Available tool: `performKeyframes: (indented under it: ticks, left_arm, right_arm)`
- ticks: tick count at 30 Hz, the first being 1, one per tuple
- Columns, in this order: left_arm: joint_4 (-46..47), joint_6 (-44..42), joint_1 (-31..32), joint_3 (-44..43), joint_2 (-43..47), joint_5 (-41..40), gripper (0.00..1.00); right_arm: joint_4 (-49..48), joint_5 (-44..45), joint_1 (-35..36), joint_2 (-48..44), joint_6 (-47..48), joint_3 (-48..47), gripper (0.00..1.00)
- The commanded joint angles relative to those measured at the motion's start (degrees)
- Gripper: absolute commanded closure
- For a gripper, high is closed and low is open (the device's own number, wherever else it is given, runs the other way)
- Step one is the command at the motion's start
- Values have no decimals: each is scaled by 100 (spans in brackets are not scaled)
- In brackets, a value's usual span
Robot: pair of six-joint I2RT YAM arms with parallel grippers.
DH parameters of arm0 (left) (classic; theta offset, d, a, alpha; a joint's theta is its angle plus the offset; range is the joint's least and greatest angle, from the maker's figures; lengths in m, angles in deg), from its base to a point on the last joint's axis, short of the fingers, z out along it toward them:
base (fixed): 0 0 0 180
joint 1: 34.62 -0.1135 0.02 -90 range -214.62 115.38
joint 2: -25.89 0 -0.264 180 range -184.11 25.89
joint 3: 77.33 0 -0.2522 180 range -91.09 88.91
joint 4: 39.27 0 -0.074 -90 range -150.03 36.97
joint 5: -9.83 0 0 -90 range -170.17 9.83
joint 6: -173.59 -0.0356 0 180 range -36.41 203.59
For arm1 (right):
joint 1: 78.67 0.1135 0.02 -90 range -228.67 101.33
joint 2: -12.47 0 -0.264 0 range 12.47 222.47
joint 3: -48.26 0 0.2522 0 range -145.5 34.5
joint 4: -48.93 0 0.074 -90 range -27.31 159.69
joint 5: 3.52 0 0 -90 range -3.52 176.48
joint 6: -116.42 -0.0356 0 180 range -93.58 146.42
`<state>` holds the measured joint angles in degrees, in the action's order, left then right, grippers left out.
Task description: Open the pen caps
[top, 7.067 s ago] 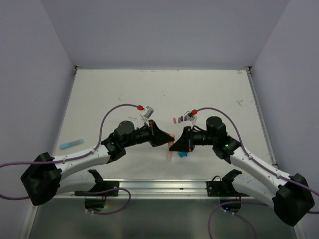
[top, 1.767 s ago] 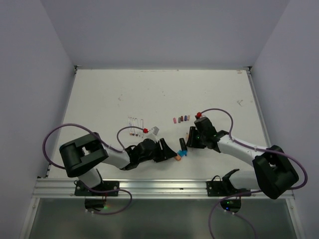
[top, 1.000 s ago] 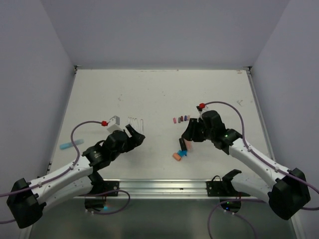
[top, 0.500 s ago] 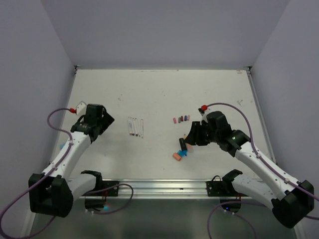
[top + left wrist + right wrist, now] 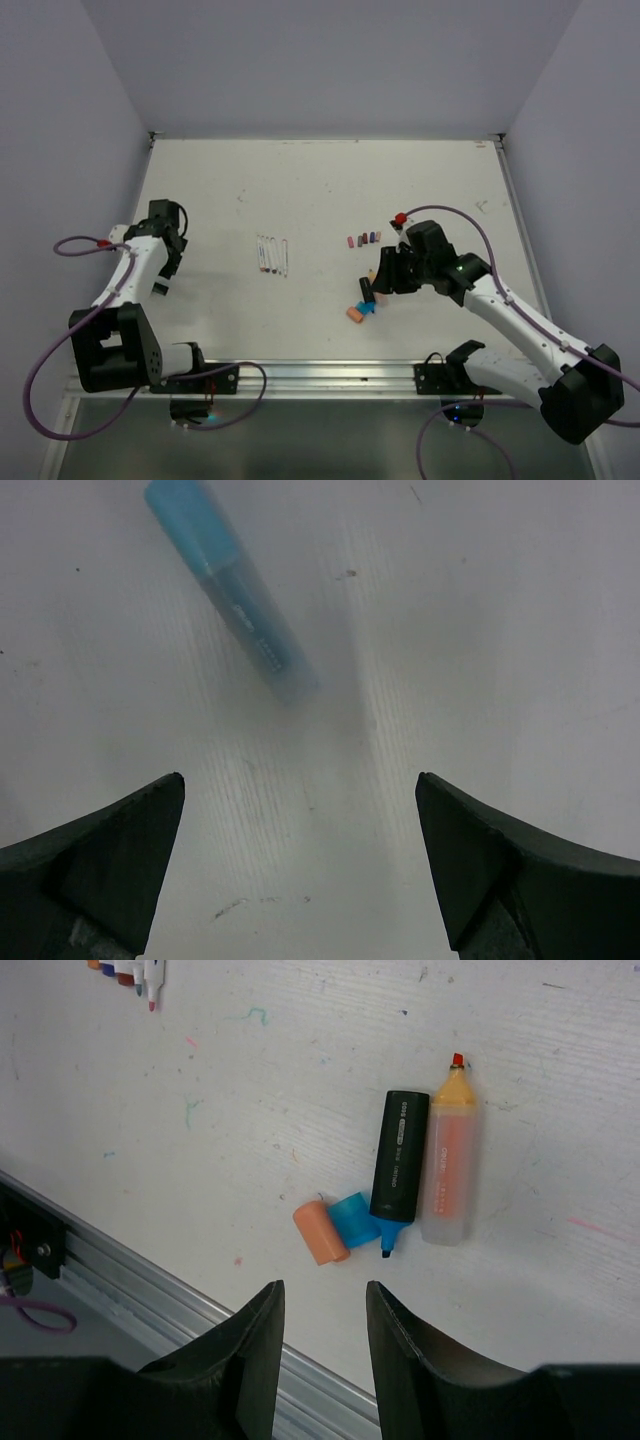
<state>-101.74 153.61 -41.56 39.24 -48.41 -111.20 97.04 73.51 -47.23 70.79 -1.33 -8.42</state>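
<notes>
Open table (image 5: 330, 180) far; pens (image 5: 272, 254), caps (image 5: 364, 239) and markers (image 5: 366, 291) clutter the middle; walls (image 5: 100, 150) hem both sides.

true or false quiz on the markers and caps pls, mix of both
1. The orange cap lies loose on the table. True.
2. The right gripper grips the black marker. False: it is open and holds nothing.
3. The salmon marker is capped. False: its tip is bare.
4. The left gripper is open, with the pale blue marker lying ahead of it. True.
5. The blue cap lies beside the orange cap. True.
</notes>
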Motion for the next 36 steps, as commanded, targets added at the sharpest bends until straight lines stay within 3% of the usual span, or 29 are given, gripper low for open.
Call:
performKeyframes:
  ticks: [1,16,36]
  left_arm:
    - [-385,706,-351,89,12,-721,0]
    - [124,724,-1204,-104,-1165,-440,0]
    - [626,592,-1407,-263,-2343,-45,4]
  right_arm:
    - [142,84,-6,109,270,-314,58]
    - [19,32,-15,399,375,-384,59]
    - [-139,-4,-6,478,253,-358,59]
